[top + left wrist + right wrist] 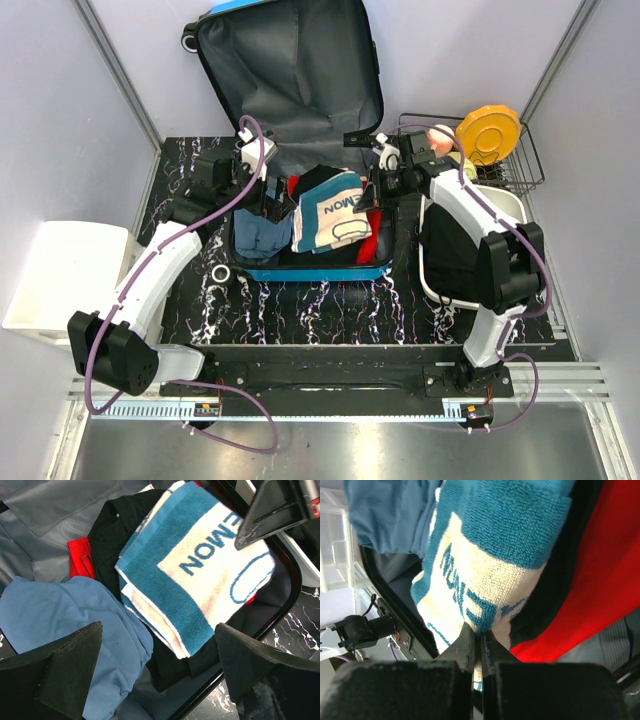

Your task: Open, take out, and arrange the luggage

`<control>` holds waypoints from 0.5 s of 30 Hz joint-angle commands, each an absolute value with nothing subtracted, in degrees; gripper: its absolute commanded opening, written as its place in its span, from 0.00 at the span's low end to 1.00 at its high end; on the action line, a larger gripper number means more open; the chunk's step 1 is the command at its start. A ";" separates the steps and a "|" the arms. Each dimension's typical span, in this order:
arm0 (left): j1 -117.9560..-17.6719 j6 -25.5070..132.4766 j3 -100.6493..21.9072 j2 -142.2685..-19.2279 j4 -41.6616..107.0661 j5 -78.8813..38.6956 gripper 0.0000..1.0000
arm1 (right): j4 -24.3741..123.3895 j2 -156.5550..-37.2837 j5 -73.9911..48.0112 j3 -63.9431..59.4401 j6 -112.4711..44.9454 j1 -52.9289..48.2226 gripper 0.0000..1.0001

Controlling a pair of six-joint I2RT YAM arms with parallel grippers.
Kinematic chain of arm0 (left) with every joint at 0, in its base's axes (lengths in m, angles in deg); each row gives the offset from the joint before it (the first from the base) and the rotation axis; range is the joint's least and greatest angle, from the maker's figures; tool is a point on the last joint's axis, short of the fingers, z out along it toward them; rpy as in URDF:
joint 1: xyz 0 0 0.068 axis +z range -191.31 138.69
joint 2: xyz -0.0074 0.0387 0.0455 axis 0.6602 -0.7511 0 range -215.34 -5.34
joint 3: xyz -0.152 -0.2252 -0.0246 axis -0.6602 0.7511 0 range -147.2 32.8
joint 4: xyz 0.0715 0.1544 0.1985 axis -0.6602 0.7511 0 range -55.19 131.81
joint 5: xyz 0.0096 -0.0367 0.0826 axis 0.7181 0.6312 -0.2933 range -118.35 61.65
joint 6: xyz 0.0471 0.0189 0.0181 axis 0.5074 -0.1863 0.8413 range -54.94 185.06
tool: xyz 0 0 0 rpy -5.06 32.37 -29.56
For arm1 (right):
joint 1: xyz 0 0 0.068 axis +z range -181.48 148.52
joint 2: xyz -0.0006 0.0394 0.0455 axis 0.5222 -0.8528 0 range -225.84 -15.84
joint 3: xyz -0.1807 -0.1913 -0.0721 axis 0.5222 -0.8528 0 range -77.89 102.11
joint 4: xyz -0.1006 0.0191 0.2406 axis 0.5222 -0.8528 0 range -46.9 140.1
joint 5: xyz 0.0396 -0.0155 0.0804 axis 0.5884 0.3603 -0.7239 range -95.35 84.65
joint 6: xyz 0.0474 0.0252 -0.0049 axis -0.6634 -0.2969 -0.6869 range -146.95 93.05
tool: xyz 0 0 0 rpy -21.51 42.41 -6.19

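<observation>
Bright blue hard-shell suitcase [290,70]: lying open centre-scene, lid propped back. We are pinching teal-and-cream terry towel [485,580] edge in right gripper [481,640] for lifting out; left gripper [157,627] gaping wide above light blue garment [75,610].
</observation>
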State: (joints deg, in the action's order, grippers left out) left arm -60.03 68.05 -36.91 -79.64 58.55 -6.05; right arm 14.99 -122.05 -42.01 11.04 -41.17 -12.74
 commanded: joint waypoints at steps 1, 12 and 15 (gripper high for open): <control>-59.60 67.96 -37.07 -77.59 54.93 -5.15 0.99 | 11.35 -113.41 -40.78 15.28 -39.61 -12.84 0.00; -59.51 68.75 -36.20 -77.67 53.71 -2.43 0.99 | -8.34 -102.51 -42.00 7.46 -27.22 -34.61 0.00; -59.59 68.67 -36.28 -78.55 52.91 -1.11 0.99 | -9.92 -100.66 -39.98 4.65 -17.83 -41.13 0.00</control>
State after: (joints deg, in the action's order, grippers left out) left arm -59.95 68.11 -36.81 -79.62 57.05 -4.19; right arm -3.68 -104.59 -40.79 7.52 -29.58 -35.12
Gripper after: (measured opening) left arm 0.988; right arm 0.022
